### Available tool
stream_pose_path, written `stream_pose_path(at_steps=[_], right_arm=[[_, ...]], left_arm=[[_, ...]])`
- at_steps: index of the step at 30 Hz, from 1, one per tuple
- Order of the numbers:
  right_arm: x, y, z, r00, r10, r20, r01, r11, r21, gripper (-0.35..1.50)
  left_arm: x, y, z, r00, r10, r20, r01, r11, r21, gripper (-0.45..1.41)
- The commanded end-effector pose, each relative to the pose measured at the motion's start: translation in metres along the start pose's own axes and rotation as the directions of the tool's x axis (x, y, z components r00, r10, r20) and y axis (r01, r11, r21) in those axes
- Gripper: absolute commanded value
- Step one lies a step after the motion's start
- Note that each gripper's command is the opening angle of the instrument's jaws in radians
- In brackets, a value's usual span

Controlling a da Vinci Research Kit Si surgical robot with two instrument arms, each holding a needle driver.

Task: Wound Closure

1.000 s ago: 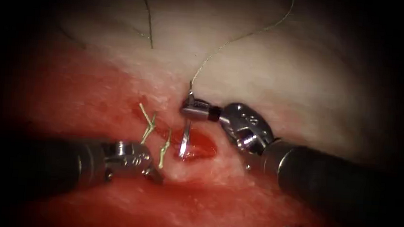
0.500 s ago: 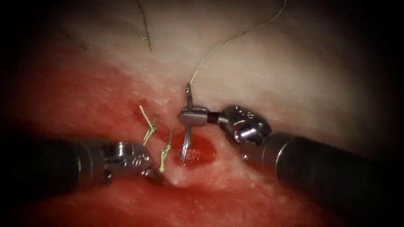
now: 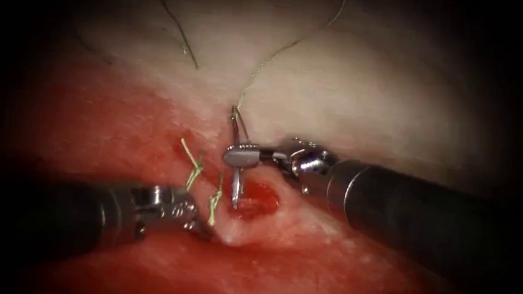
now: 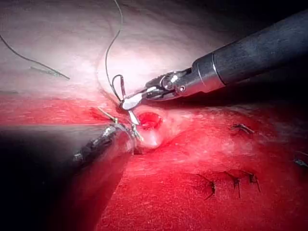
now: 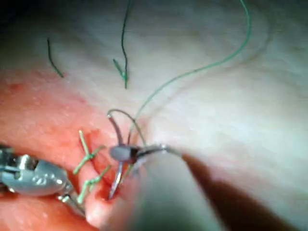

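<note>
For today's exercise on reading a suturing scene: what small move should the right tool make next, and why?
Probably turn the wrist to carry the point along the needle's curve. The right tool grips the needle about mid-curve, its point down in the open cut, thread trailing behind. The left tool rests on the tissue left of the cut, by the earlier knots.

Tissue (image 3: 365, 99) pale above, wet with red fluid (image 3: 120, 123) below. Cut (image 3: 260, 198) open mid-field. Green knotted thread ends (image 3: 194, 166) just left of it. Loose thread (image 3: 281, 49) trails across the pale part.
</note>
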Motion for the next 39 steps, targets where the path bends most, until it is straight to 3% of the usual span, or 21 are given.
stream_pose_path(at_steps=[1, 9, 20, 23, 24, 25, 27, 31, 36, 37, 39], right_arm=[[0.0001, 0.0003, 0.0008, 1.000, 0.006, 0.000, -0.006, 1.000, 0.000, -0.35], [-0.0004, 0.0003, -0.0005, 0.970, 0.237, -0.047, -0.238, 0.971, -0.020, -0.35], [-0.0007, 0.0009, 0.0002, 0.951, 0.305, -0.046, -0.305, 0.952, -0.005, -0.35], [0.0002, 0.0006, -0.0003, 0.951, 0.294, -0.101, -0.292, 0.956, 0.028, -0.35], [0.0006, 0.0003, -0.0006, 0.957, 0.259, -0.126, -0.253, 0.965, 0.063, -0.03], [0.0010, 0.0001, -0.0008, 0.959, 0.241, -0.148, -0.231, 0.970, 0.079, 0.64], [0.0022, -0.0005, -0.0010, 0.955, 0.198, -0.219, -0.181, 0.979, 0.094, 1.28], [0.0033, -0.0013, -0.0018, 0.947, 0.119, -0.300, -0.083, 0.988, 0.128, 1.42], [0.0046, -0.0027, -0.0046, 0.943, -0.016, -0.331, 0.055, 0.992, 0.110, 1.31], [0.0049, -0.0031, -0.0057, 0.943, -0.045, -0.329, 0.083, 0.991, 0.102, 1.31], [0.0050, -0.0032, -0.0061, 0.942, -0.066, -0.329, 0.103, 0.990, 0.096, 1.31]], left_arm=[[0.0001, -0.0003, 0.0008, 1.000, 0.001, -0.001, -0.001, 1.000, -0.001, -0.45], [0.0001, -0.0005, 0.0002, 1.000, 0.002, -0.013, -0.002, 1.000, -0.001, -0.45], [0.0003, -0.0003, -0.0001, 1.000, 0.000, -0.019, 0.000, 1.000, 0.002, -0.45], [0.0004, -0.0003, -0.0001, 1.000, 0.000, -0.019, 0.000, 1.000, 0.002, -0.45], [0.0004, -0.0003, -0.0003, 1.000, -0.001, -0.025, 0.001, 1.000, 0.005, -0.45], [0.0005, -0.0002, -0.0004, 1.000, -0.001, -0.027, 0.002, 1.000, 0.007, -0.45], [0.0009, -0.0002, -0.0009, 0.999, -0.010, -0.047, 0.011, 1.000, 0.015, -0.45], [0.0020, -0.0005, -0.0019, 0.987, 0.093, -0.132, -0.088, 0.995, 0.048, -0.45], [0.0031, 0.0000, -0.0020, 0.962, 0.208, -0.175, -0.194, 0.977, 0.093, -0.45], [0.0032, 0.0001, -0.0020, 0.947, 0.259, -0.189, -0.241, 0.964, 0.115, -0.18], [0.0033, 0.0001, -0.0020, 0.937, 0.288, -0.199, -0.266, 0.955, 0.130, -0.10]])
